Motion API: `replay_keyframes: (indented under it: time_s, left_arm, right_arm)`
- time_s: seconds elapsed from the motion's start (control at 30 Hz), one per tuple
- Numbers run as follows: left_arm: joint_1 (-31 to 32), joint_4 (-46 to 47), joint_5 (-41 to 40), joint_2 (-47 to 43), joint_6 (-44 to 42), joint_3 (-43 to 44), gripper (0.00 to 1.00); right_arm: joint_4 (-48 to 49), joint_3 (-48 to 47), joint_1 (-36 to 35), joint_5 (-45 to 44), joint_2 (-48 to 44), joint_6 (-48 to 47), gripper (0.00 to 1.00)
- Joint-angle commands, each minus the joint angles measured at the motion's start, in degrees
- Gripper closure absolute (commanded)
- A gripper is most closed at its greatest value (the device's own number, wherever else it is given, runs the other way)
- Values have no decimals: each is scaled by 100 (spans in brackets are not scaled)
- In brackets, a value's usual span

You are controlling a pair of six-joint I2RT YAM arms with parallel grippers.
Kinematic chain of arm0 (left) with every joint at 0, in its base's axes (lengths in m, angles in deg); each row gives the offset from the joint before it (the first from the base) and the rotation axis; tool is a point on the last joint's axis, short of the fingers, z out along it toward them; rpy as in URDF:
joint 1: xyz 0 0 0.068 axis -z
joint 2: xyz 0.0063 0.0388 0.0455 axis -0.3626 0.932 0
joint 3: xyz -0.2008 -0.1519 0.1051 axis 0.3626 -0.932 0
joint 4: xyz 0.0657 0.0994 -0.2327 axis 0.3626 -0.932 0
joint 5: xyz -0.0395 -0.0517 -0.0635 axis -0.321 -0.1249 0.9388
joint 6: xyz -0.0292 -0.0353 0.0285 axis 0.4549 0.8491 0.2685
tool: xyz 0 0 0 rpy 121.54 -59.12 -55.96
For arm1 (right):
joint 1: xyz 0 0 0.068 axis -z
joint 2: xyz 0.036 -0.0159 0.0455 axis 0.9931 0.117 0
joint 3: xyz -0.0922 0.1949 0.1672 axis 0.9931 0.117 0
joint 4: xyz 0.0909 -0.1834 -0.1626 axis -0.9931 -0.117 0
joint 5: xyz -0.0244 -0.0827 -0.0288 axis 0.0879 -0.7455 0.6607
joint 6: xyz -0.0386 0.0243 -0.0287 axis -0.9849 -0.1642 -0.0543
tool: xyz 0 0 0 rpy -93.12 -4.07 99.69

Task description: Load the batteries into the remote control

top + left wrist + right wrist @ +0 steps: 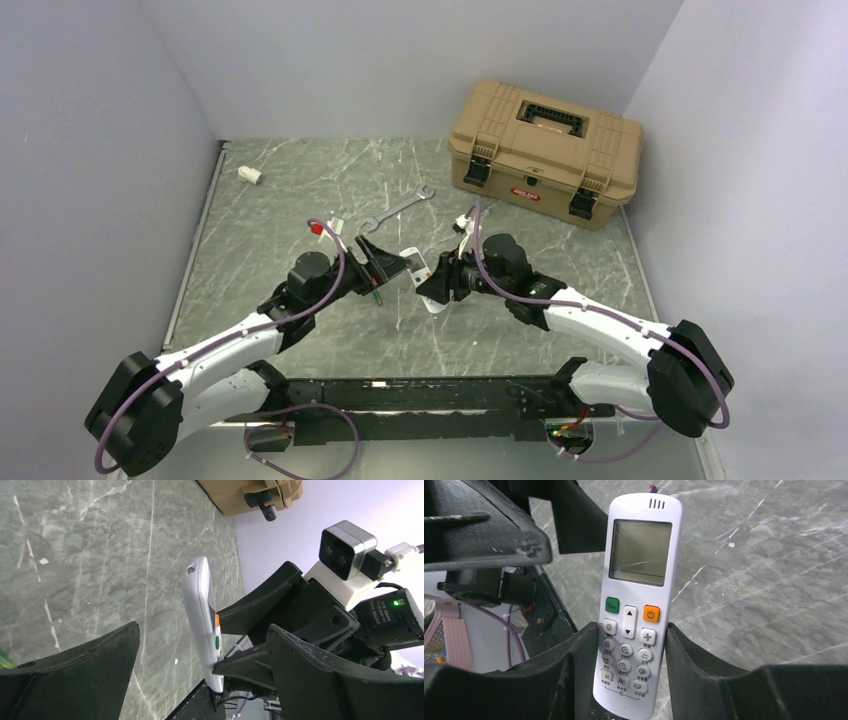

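The white remote control (636, 605) stands upright in my right gripper (631, 627), which is shut on its lower button end, with the screen and buttons facing that camera. In the top view the remote (416, 265) is held above the table between both grippers. My left gripper (203, 627) is open, its jaws wide apart on either side of the remote's (200, 615) edge without touching it. A thin green battery (377, 296) shows just under my left gripper (390, 265); I cannot tell if it rests on the table. A purple speck (652, 487) peeks out behind the remote's top. The right gripper (432, 285) faces the left one.
A tan toolbox (545, 150) with black latches stands closed at the back right. A metal wrench (398, 210) lies on the grey marble table behind the grippers. A short white tube stub (250, 174) lies at the back left. Walls close in on three sides.
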Motion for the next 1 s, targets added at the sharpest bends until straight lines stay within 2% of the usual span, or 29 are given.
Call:
replay_keyframes:
  time_s: [0.0,0.27,0.6,0.7,0.97]
  left_arm:
    - [239,477,-249,226,120,371,1]
    - [370,780,-331,569,184,372,6]
    - [374,728,-431,576,-22,446,36]
    - [373,654,-478,533,-80,457,47]
    - [384,757,-308,703,-60,438,88]
  right_arm:
    - [358,-289,-85,234,-192,115,77]
    - [400,-195,-110,333,-316,165,76]
    - [389,-330,-155,525,-106,136,76]
    - [360,-325,-183,586,-111,113,76]
    - [407,-325,-238,582,-151,158,75]
